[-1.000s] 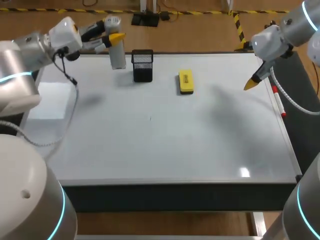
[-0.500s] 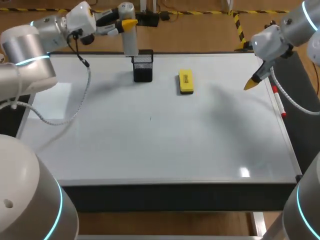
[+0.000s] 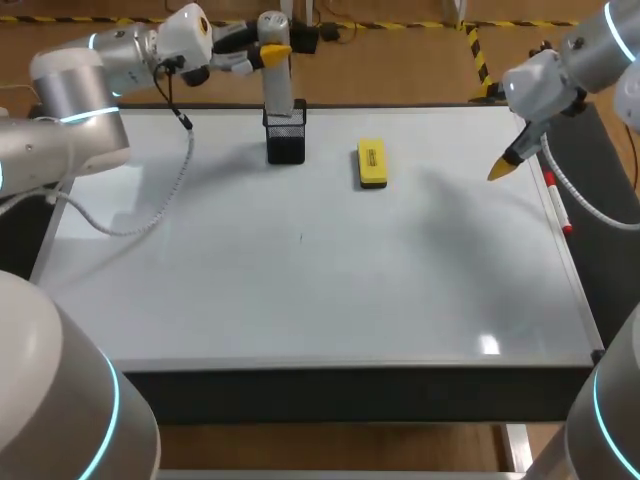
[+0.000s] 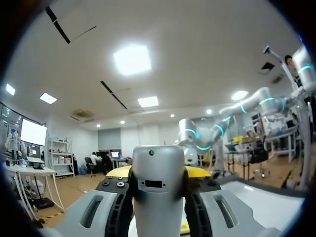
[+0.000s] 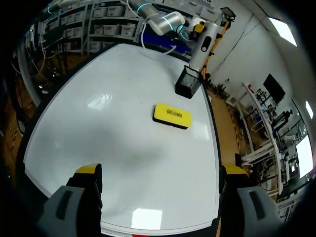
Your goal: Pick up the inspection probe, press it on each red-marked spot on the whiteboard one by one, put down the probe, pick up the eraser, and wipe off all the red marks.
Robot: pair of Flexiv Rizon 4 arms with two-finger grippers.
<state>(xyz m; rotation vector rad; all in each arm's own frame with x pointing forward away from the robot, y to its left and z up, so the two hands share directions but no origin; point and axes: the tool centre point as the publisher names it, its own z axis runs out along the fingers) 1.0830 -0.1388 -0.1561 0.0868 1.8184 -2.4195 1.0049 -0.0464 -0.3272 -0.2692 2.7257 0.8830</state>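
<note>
Left hand clamped on inspection probe: grey cylinder, upright, lower end at rim of black mesh holder, near far edge of whiteboard. Yellow eraser flat on board, near holder, on right arm's side. Right hand spread wide, holding nothing, hovering over board's right side, near red marker along right edge
</note>
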